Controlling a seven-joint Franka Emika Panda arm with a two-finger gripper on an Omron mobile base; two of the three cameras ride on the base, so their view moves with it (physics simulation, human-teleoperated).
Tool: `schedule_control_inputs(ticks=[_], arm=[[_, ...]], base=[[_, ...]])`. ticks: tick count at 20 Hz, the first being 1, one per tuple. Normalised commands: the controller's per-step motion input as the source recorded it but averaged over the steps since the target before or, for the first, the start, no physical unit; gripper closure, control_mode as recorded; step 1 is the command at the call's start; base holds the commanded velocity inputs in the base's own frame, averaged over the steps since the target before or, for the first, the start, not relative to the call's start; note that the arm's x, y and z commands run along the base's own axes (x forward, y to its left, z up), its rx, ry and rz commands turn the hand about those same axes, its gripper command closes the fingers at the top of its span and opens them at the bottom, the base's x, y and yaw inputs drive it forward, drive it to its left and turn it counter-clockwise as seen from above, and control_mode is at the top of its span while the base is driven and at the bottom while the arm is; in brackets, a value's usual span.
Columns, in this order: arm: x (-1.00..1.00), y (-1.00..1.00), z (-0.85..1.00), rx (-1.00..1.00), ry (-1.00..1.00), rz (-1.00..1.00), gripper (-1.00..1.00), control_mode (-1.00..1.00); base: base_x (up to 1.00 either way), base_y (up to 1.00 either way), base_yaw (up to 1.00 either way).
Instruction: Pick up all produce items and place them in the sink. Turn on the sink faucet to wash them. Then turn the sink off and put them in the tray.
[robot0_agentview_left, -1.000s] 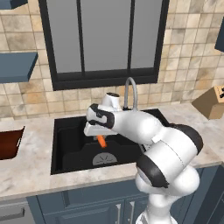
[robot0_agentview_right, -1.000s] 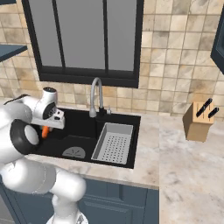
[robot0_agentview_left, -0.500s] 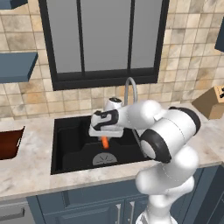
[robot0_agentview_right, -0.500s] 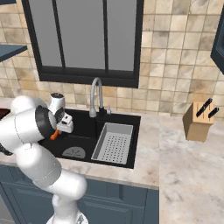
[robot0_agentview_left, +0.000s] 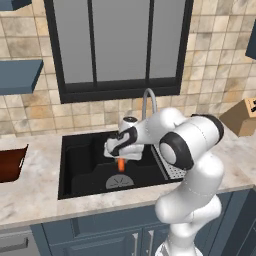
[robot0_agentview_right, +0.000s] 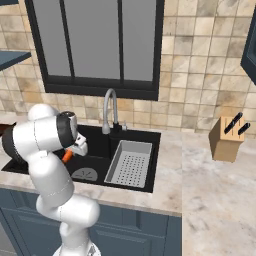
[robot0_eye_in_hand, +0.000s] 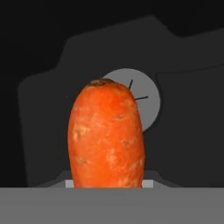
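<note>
1. You see the counter (robot0_agentview_left: 35, 197) cut off at the left edge of the left base view, and the arm's white body covers part of its front on the right.
2. Your sink (robot0_agentview_left: 82, 165) is only partly open to view: the arm hides its right side in the left base view and its left end in the right base view.
3. The grey perforated basket (robot0_agentview_right: 131, 163) sits in the sink's right part; in the left base view you catch only a sliver of it behind the arm.
4. The tray (robot0_agentview_left: 11, 163) is cropped by the left edge, well apart from the sink.
5. The faucet (robot0_agentview_right: 109, 111) shows whole in the right base view; its base is hidden in the left one.
6. The claw (robot0_agentview_left: 121, 159) hangs over the basin, its fingertips hiding the top of the carrot (robot0_eye_in_hand: 107, 136), which it grips.
7. The carrot's long axis runs down toward the drain disc (robot0_eye_in_hand: 146, 94), blunt end lowest, above the sink floor.
</note>
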Motion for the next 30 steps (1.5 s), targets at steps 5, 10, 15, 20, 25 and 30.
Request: schedule_control_inputs(ticks=[5, 10, 15, 20, 25, 30], arm=[[0.02, -0.14, -0.34, -0.01, 0.00, -0.13, 1.00, -1.00], [0.00, -0.14, -0.33, -0.01, 0.00, -0.13, 1.00, -1.00], [0.00, -0.10, -0.33, -0.01, 0.00, -0.14, 1.00, -1.00], [0.00, -0.06, -0.32, -0.02, 0.00, -0.14, 1.00, -1.00], [0.03, -0.04, -0.30, -0.02, 0.00, -0.15, 1.00, -1.00], [0.10, -0.04, -0.29, -0.02, 0.00, -0.14, 1.00, -1.00]], base=[[0.00, 0.00, 0.00], [0.00, 0.00, 0.00], [0.00, 0.00, 0.00], [0.00, 0.00, 0.00], [0.00, 0.00, 0.00], [0.00, 0.00, 0.00]])
